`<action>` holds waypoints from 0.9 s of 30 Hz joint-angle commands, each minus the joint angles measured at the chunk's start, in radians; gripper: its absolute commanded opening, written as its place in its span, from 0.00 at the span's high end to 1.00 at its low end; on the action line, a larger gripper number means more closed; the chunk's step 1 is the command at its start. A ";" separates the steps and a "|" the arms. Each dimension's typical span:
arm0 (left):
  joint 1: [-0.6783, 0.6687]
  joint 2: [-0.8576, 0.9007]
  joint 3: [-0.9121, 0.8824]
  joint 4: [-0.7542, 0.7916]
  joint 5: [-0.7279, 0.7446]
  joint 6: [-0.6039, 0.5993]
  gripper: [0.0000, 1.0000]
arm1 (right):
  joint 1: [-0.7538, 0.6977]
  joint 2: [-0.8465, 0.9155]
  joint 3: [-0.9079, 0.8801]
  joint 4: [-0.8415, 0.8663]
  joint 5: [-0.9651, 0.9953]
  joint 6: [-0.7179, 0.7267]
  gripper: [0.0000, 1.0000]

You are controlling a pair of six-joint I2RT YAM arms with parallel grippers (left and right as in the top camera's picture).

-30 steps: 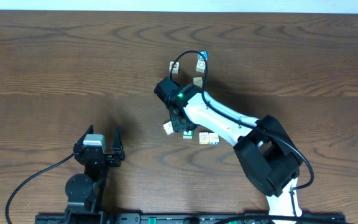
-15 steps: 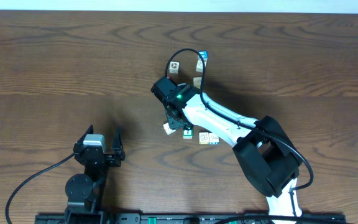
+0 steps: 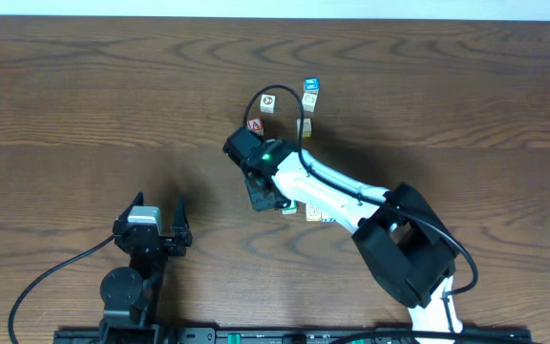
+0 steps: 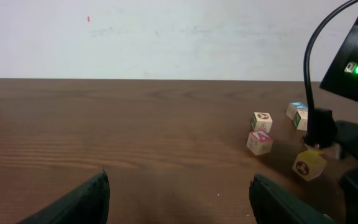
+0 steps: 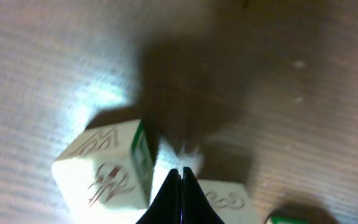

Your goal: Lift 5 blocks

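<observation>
Your right gripper had its fingers pressed fully together with nothing between them. The tips pointed down into the narrow gap between two of the blocks, a pale green-edged block on one side and a cream block on the other. You could not tell from that view whether the tips touched either one. From overhead, a short row showed beside that arm: a green-marked block, a yellow block and a blue-marked white block. Farther back lay a ring-marked cream block, with the red "A" cube near it and the blue-topped cube off to the side. Your left gripper held its fingers spread wide and empty, well above the table, well apart from every block.
</observation>
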 commanded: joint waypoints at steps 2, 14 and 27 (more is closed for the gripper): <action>0.005 -0.001 -0.012 -0.040 0.018 -0.005 0.27 | 0.013 0.002 0.018 -0.017 0.012 0.042 0.99; 0.005 -0.001 -0.012 -0.040 0.017 -0.005 0.27 | -0.001 0.002 0.018 -0.001 0.093 0.052 0.99; 0.005 -0.001 -0.012 -0.040 0.018 -0.005 0.27 | -0.066 0.002 0.018 0.002 0.105 0.052 0.99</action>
